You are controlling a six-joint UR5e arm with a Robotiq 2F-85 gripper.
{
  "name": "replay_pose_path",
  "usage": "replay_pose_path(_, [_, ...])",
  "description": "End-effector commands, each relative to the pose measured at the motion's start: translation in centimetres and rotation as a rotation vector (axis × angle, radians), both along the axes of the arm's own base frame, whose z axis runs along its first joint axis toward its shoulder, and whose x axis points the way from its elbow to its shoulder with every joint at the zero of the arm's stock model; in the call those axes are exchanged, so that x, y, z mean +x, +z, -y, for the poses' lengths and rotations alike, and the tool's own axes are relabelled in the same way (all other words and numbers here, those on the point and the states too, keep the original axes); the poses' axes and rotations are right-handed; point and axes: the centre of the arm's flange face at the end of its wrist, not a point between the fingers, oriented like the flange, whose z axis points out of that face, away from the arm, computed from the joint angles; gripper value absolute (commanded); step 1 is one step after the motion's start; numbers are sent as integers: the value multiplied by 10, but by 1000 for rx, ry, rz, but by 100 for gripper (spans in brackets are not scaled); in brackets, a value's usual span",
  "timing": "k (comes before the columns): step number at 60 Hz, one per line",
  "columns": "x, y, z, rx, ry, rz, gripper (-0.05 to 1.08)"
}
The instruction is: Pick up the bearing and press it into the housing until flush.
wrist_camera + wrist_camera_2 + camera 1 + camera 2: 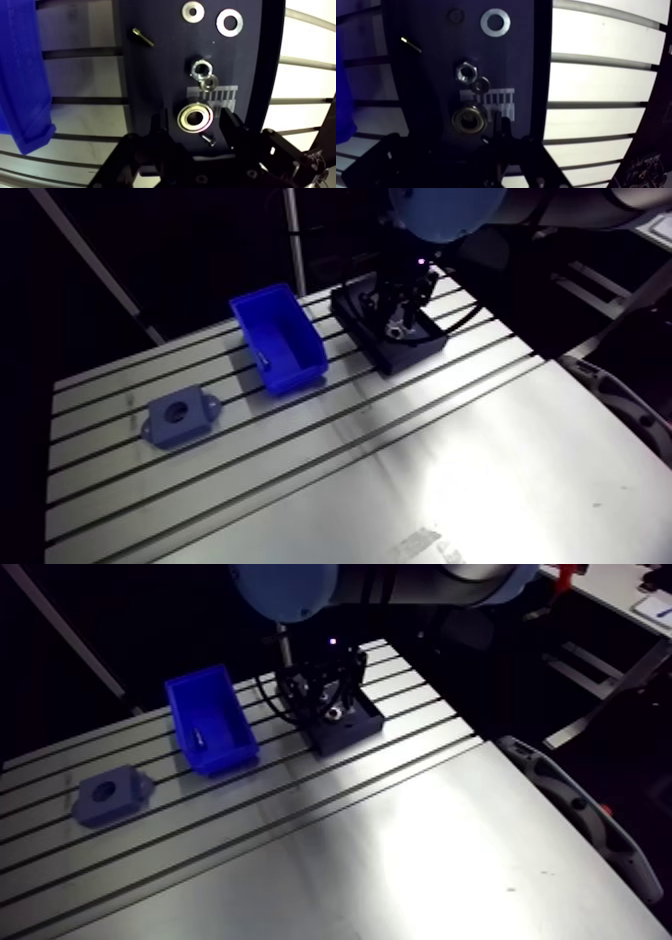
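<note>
The gripper (196, 123) is hanging low over the dark tray (160, 65) with its two fingers (161, 125) standing apart. The bearing (195, 118) is lying flat on the tray floor between them, a gap showing on each side, so nothing is being clamped. Taking twelve o'clock as straight ahead of the gripper, a hex nut (200, 67) is sitting at the bearing's twelve, with a small ring (212, 82) just beside it at its four. Two flat washers (229, 22) are lying farther out toward twelve and one, and a small bolt (143, 37) is resting near eleven. In the arm view, with twelve pointing to the far edge of the table (400, 468), the blue bin (295, 373) is standing at the tray's nine. The housing (180, 416) is sitting well apart at the bin's eight, its round bore facing up.
</note>
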Motion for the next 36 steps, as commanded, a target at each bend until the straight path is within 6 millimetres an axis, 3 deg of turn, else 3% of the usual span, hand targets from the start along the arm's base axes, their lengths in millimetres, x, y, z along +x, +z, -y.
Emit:
replay_pose_path(1, [-2, -4, -2, 0, -1, 4, 40])
replay_pose_path(36, [-6, 1, -4, 4, 4, -6, 45])
